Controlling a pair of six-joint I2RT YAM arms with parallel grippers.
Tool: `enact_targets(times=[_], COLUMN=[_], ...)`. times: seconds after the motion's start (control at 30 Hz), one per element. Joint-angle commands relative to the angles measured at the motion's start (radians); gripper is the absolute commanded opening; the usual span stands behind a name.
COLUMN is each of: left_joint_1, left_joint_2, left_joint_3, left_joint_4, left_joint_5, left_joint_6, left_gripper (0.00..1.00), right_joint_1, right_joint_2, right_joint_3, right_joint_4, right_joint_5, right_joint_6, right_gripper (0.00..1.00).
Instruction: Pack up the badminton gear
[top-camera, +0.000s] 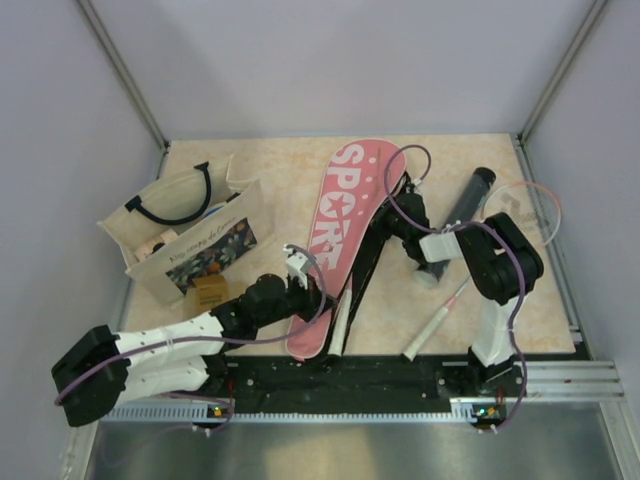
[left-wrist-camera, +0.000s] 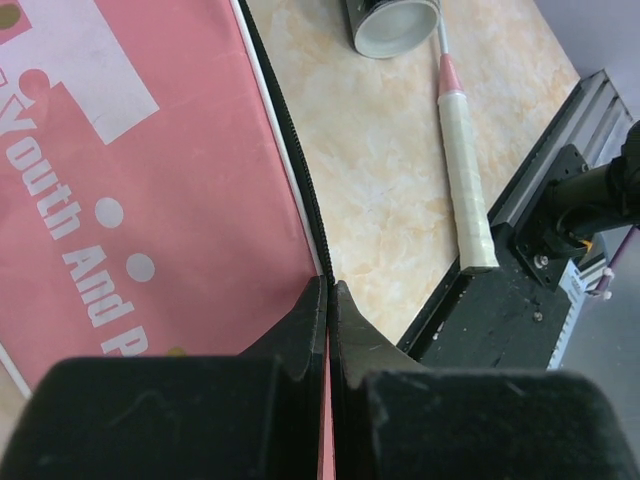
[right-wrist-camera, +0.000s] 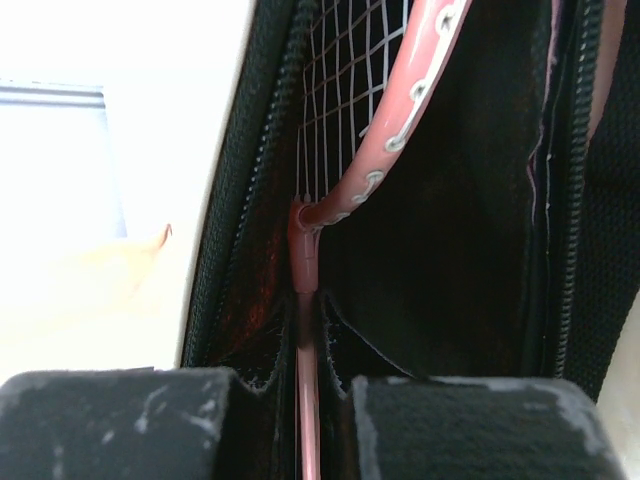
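Observation:
The pink "SPORT" cover (top-camera: 338, 215) lies slanted across the middle of the table. My left gripper (top-camera: 300, 262) is shut on its zippered edge (left-wrist-camera: 300, 210), and a sliver of pink shows between the fingertips of that gripper (left-wrist-camera: 328, 290). My right gripper (top-camera: 395, 218) is at the cover's open right side. In the right wrist view, this gripper (right-wrist-camera: 308, 300) is shut on the shaft of a pink-rimmed racket (right-wrist-camera: 405, 120) whose head sits inside the cover's black lining (right-wrist-camera: 460, 260). A second racket (top-camera: 432, 322) lies on the table to the right. The black tube (top-camera: 466, 203) lies beside it.
A beige tote bag (top-camera: 190, 235) with black handles stands at the left, a small brown box (top-camera: 208, 292) in front of it. The black rail (top-camera: 400, 372) runs along the near edge. The second racket's white grip (left-wrist-camera: 468, 190) ends at that rail.

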Motion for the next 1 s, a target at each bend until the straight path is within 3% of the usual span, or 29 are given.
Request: enact_targets(times=[0.0,0.4,0.97], left_joint_1=[-0.011,-0.037,-0.046], left_joint_2=[-0.04,-0.015,0.017], left_joint_3=[-0.018,-0.073,-0.088], left_joint_4=[0.069,0.229,0.357], left_joint_5=[0.01,-0.06,-0.146], left_joint_6=[-0.089,-0.238,-0.247], left_gripper=[0.0,0.0,0.0], right_joint_1=[0.001,0.067,0.129], right_joint_2=[0.013,0.06,0.116], right_joint_3=[0.069,0.16,0.136], right_joint_4=[0.083,0.051,0.129], right_joint_5=[0.115,0.259,0.411], right_joint_6=[0.049,0.063,0.1], right_gripper=[0.0,0.0,0.0])
